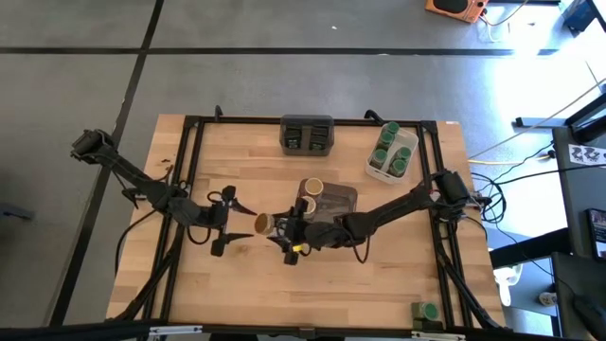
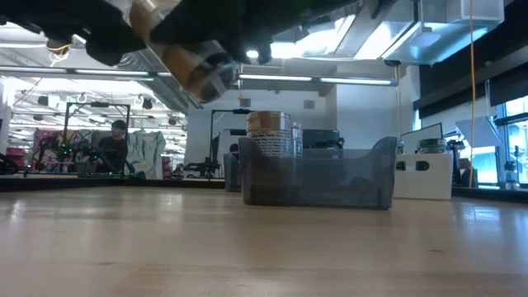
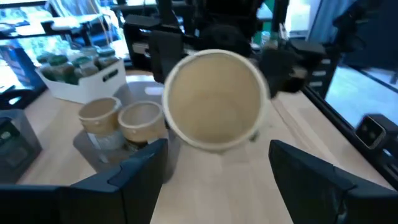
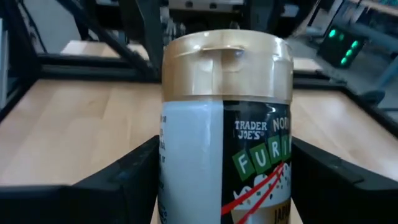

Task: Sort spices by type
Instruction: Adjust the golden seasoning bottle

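Note:
A tan-lidded spice jar (image 4: 227, 124) with a white, dark-labelled body hangs above the table's middle, my right gripper (image 1: 287, 232) shut on it. Its lid (image 3: 214, 99) faces my left gripper (image 1: 227, 223), which stands open just to the jar's left with nothing between its fingers. Two more tan-lidded jars (image 1: 310, 194) stand upright in a grey bin (image 1: 339, 201) behind the right gripper. Green-lidded jars fill a white tray (image 1: 393, 152) at the far right. Dark tins sit in a dark bin (image 1: 308, 134) at the far edge. My right gripper pinches the jar's body (image 4: 171, 168) between its two fingers (image 4: 127, 180), below the lid. The fingers come nearly level from the table's right and lie along the jar. The jar is lifted clear and lies almost level, with its lid end past the fingertips toward the table's left.
A lone green-lidded jar (image 1: 428, 311) stands at the table's near right corner. A black frame (image 1: 189, 152) runs around the wooden top. Bare wood lies along the near side and at the far left. In the low view a person (image 2: 120, 136) shows far off in the room.

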Available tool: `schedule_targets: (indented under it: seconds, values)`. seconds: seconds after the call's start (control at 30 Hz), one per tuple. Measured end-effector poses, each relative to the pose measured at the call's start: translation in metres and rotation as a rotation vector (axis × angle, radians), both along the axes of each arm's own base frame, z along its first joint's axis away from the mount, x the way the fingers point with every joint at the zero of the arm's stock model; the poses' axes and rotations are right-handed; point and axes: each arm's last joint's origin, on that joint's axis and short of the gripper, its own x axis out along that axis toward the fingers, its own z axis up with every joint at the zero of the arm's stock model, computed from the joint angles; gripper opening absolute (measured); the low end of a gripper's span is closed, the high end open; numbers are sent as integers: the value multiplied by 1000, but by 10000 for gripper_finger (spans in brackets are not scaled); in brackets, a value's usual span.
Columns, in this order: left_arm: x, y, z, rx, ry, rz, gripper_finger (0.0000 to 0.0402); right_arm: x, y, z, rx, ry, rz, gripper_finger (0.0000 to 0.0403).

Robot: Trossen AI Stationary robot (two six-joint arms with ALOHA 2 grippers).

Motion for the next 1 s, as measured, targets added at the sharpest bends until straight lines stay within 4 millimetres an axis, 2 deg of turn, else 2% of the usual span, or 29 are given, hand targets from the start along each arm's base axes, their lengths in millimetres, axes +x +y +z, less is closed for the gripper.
schedule_targets:
  seconds: [0.17, 0.6, 1.0]
  values:
    - [3, 4, 4, -19, -40, 21, 279, 3, 1, 5, -39, -69, 23, 283]
    - [10, 5, 23, -19, -219, -68, 279, 4, 2, 16, -67, -153, 28, 283]
    - [22, 7, 20, -32, -241, -58, 279, 5, 0, 16, -88, -169, 22, 283]
